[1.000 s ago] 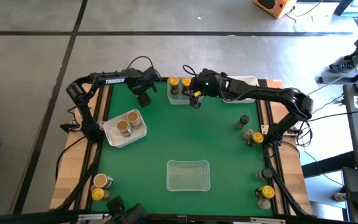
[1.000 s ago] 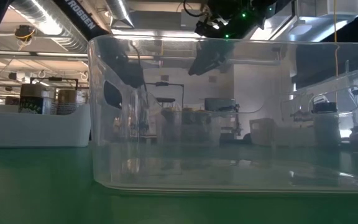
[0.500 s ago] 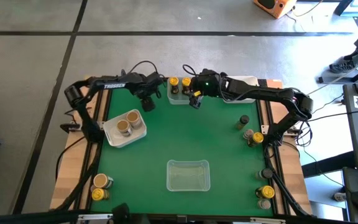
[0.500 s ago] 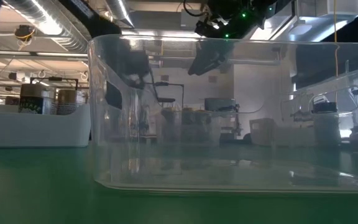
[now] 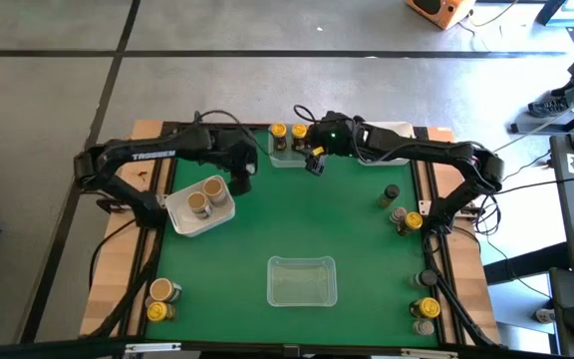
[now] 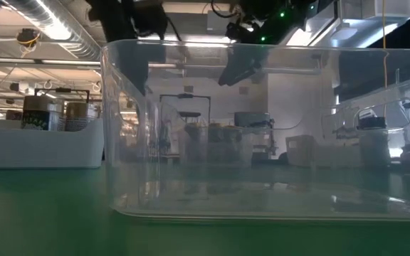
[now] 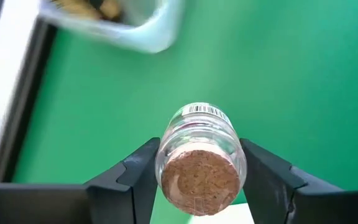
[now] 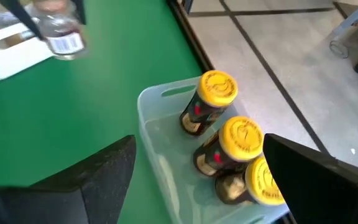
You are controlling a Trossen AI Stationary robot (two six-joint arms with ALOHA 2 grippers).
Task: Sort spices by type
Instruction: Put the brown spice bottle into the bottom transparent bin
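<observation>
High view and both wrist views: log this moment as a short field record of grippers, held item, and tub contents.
left gripper: shut on pinkish-brown-lidded jar, held over the green mat beside the white tub
right gripper: open, empty, hovering at the far clear tub
far clear tub: three yellow-lidded jars
white tub: two tan-lidded jars
near clear tub: no jars visible
</observation>
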